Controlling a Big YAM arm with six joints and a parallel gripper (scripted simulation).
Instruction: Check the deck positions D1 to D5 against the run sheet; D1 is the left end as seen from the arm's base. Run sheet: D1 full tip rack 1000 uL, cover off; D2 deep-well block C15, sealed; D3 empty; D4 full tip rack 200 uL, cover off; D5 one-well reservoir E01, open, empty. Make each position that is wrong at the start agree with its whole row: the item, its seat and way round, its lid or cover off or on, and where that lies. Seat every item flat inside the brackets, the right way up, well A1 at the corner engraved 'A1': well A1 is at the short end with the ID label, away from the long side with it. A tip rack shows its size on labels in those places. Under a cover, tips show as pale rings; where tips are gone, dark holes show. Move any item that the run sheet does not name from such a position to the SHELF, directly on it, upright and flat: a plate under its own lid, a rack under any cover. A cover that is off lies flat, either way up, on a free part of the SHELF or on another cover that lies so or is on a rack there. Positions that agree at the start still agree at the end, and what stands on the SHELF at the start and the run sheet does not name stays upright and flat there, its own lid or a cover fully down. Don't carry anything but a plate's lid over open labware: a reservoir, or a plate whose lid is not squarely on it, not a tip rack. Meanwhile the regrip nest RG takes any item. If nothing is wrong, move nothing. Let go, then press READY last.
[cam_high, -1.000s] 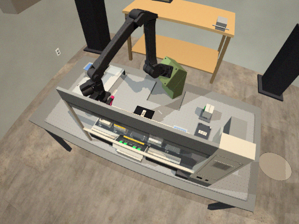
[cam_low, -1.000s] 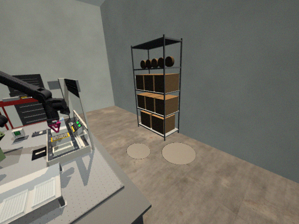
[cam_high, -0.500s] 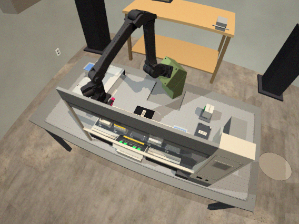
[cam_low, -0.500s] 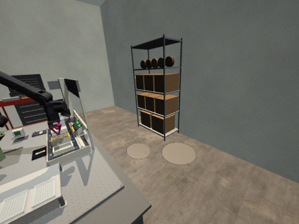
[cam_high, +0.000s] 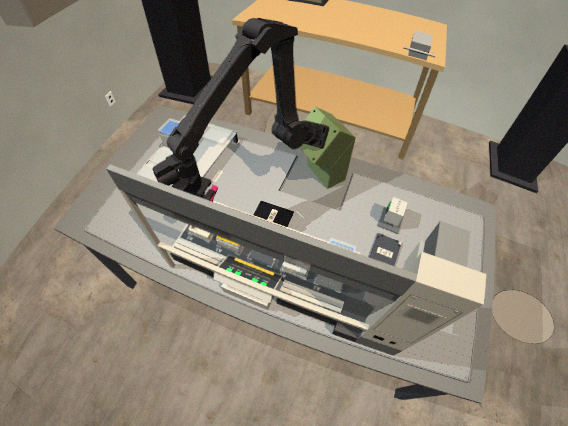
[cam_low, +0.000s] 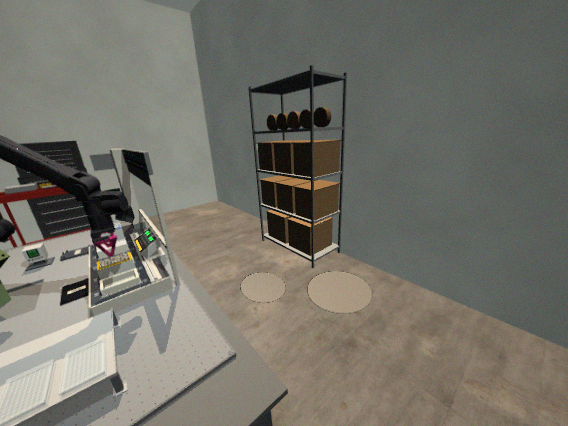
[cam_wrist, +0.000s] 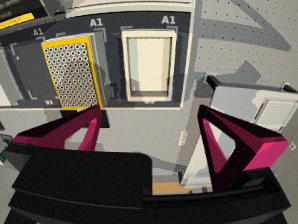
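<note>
Evidently the arm is surveying, not carrying: the gripper (cam_wrist: 172, 141) hangs above the end of the deck with its magenta fingers spread as wide as they go and nothing between them, which suits a look downward or the start of a descent; in the wrist view two bracketed positions lie just ahead, each marked 'A1' at its upper right corner; the one on the left holds a yellow-framed tip rack (cam_wrist: 71, 74) whose face reads as a fine grid of dots, though whether those are tips or bare holes is too small to tell, and its size label cannot be read; the position beside it, at the very end of the row, holds a pale open one-well reservoir (cam_wrist: 149, 63) with a plain cream floor, apparently empty; beyond that end sits the light grey shelf (cam_wrist: 234, 102), near the right finger; the top view shows the wrist tucked behind the grey gantry beam (cam_high: 260, 232); my guess is the rack is the likelier target, though the fingers straddle the space nearest the reservoir.
</note>
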